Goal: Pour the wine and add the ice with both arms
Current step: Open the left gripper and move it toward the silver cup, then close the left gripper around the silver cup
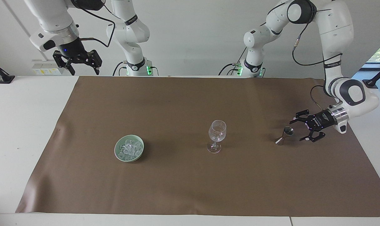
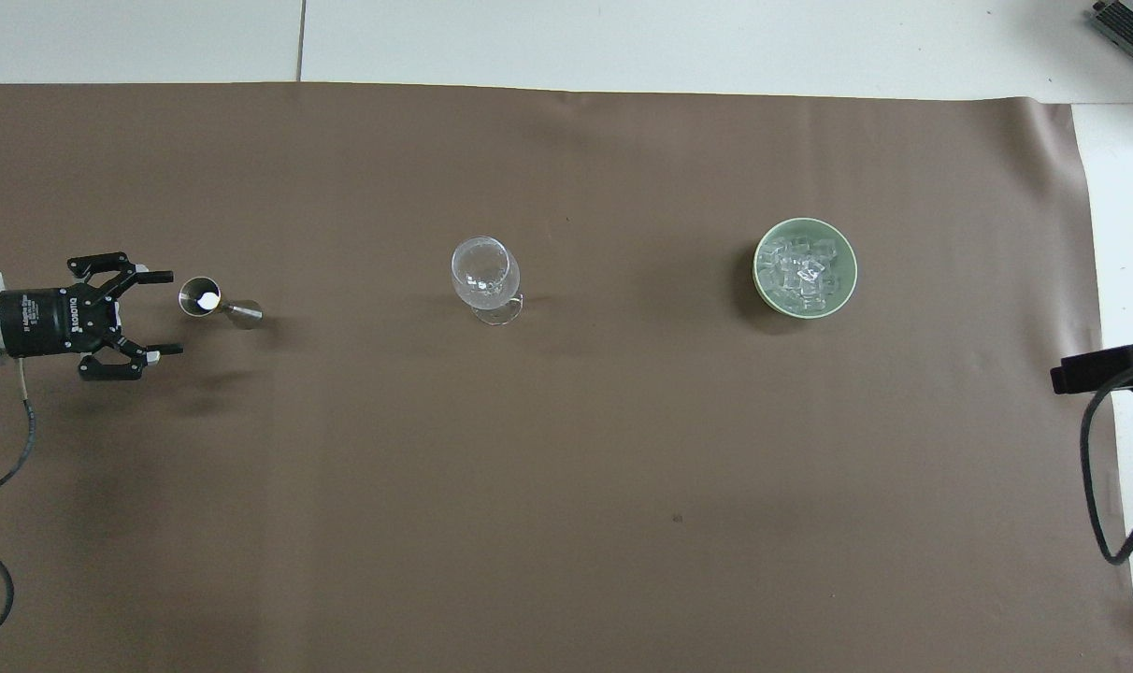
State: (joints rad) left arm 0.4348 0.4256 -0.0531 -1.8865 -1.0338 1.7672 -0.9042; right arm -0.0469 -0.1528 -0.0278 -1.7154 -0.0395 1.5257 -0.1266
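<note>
A brown mat (image 1: 183, 175) covers most of the white worktop (image 1: 23, 125). A black cable (image 2: 1104, 467) loops at the worktop's edge, well apart from my left gripper (image 1: 298, 130). White wall sockets (image 1: 47, 71) sit just beside my right gripper (image 1: 83, 70).

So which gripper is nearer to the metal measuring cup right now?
Left. The left gripper is open, low beside the measuring cup at the left arm's end of the table, not touching it. The right gripper waits, open, raised high at the right arm's end.
</note>
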